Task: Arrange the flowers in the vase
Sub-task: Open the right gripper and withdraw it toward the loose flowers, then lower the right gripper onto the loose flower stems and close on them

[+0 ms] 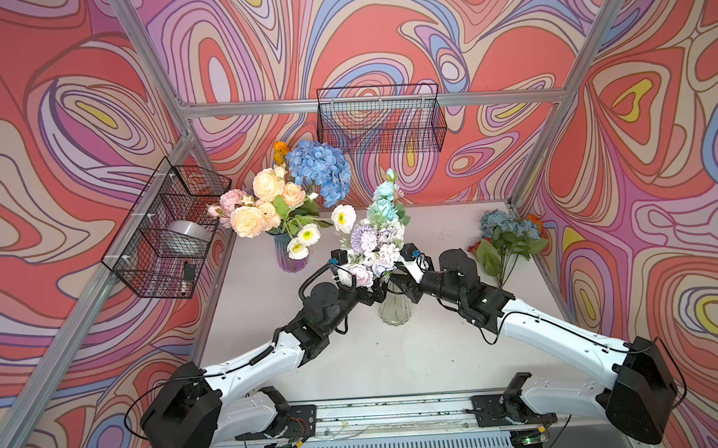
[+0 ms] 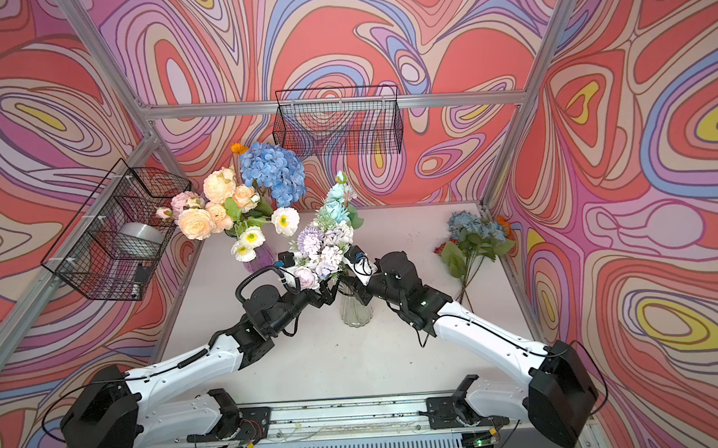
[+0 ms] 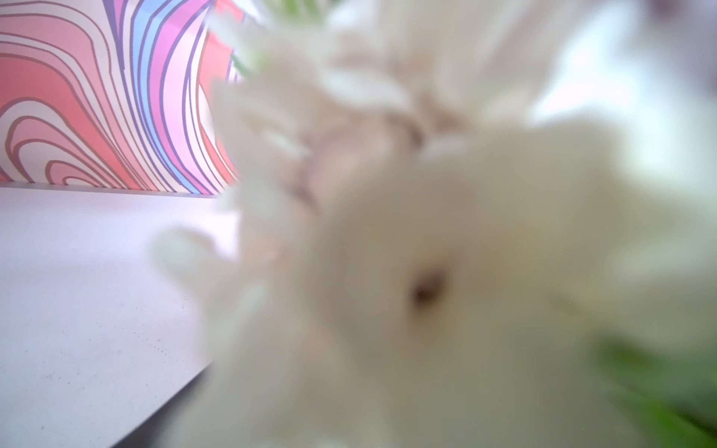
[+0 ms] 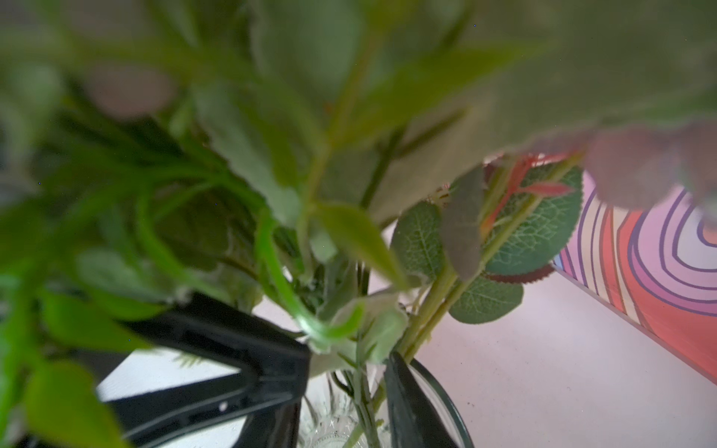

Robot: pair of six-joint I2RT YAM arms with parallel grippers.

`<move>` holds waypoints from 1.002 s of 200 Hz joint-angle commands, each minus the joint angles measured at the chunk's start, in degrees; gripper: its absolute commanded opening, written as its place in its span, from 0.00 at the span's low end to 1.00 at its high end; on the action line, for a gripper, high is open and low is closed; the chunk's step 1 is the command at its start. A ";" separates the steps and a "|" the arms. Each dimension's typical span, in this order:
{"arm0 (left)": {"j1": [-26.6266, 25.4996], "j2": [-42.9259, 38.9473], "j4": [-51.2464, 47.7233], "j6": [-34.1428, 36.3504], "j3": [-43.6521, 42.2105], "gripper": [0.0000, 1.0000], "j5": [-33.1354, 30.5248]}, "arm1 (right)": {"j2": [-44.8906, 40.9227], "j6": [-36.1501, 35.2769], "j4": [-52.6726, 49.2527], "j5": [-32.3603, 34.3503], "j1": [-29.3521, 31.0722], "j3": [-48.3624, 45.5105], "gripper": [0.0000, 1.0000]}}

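A clear glass vase (image 1: 395,313) (image 2: 356,312) stands mid-table and holds a lilac-pink pastel bunch (image 1: 375,245) (image 2: 325,247) and teal roses (image 1: 385,203). My left gripper (image 1: 375,294) (image 2: 330,295) is open beside the vase mouth, under the blooms. A blurred white bloom (image 3: 426,232) fills the left wrist view and hides its jaws. My right gripper (image 1: 402,289) (image 4: 349,380) sits at the vase rim (image 4: 446,391). Its jaws stand either side of the green stems (image 4: 426,306) with a gap showing. More flowers (image 1: 507,235) lie at the right.
A purple vase (image 1: 288,257) at the back left holds peach roses (image 1: 264,196), a blue hydrangea (image 1: 319,168) and white poppies. Wire baskets hang on the back wall (image 1: 380,120) and the left wall (image 1: 166,233). Patterned walls close in three sides.
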 commanded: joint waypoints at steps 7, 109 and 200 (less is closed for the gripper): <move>-0.22 1.07 -1.63 -0.11 1.74 0.98 -0.58 | -1.69 2.41 1.16 4.11 0.34 0.44 0.38; -0.22 1.43 -4.20 -1.95 2.23 0.99 -3.37 | -4.21 10.27 -4.15 35.47 -1.15 0.40 0.50; -0.22 1.28 -4.34 -2.59 1.79 0.99 -4.87 | -5.04 28.40 -11.66 32.13 -28.85 -7.63 0.52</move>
